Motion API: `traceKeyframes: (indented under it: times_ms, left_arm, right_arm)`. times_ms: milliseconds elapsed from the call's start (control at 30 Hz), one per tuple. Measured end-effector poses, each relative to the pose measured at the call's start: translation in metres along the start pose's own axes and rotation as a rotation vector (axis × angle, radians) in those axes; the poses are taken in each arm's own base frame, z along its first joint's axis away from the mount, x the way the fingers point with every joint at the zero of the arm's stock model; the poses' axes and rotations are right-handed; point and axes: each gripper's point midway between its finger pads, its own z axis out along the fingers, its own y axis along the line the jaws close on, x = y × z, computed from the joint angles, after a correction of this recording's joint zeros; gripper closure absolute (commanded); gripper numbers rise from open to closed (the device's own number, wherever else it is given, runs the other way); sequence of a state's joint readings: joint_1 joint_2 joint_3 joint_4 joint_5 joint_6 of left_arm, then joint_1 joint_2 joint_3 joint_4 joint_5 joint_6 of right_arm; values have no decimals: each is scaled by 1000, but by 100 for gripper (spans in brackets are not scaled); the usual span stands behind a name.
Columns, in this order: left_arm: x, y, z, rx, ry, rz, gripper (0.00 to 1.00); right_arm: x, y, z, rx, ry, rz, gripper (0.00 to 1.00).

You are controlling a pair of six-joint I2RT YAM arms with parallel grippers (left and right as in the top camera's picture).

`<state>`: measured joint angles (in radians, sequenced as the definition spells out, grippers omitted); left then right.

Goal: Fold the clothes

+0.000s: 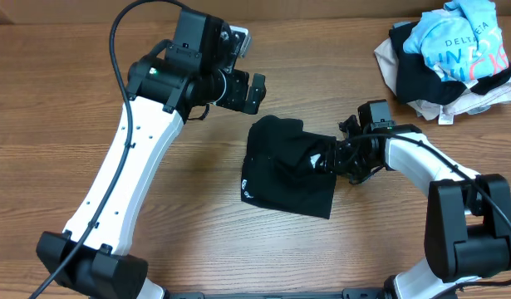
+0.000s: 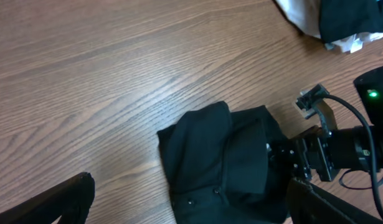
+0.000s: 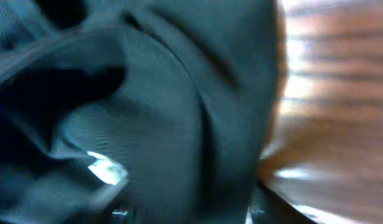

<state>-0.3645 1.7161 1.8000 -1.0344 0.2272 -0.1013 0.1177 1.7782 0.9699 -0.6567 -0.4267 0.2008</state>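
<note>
The black polo shirt lies folded into a small bundle in the middle of the table, with a white logo at its near left corner. It also shows in the left wrist view, with placket buttons visible. My left gripper is open and empty, hovering just beyond the shirt's far edge; its fingers spread wide in its wrist view. My right gripper is at the shirt's right edge, closing on a raised fold. Black fabric fills the blurred right wrist view, between the fingers.
A pile of other garments sits at the far right corner: a light-blue printed tee on top of a beige garment and some black cloth. The pile's edge shows in the left wrist view. Bare wooden tabletop lies all around.
</note>
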Motion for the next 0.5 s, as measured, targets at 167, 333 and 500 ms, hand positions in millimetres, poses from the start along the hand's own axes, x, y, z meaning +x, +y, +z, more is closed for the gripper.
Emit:
traceKeyframes:
  times_ms: [167, 333, 500]
  left_arm:
    - [4, 3, 12, -3, 30, -8, 0]
    - [9, 6, 22, -6, 59, -15, 0]
    - [7, 6, 22, -6, 54, -14, 0]
  right_arm:
    - [7, 7, 6, -73, 10, -61, 96]
    - [10, 15, 6, -118, 21, -85, 96]
    - [9, 27, -6, -205, 45, -62, 96]
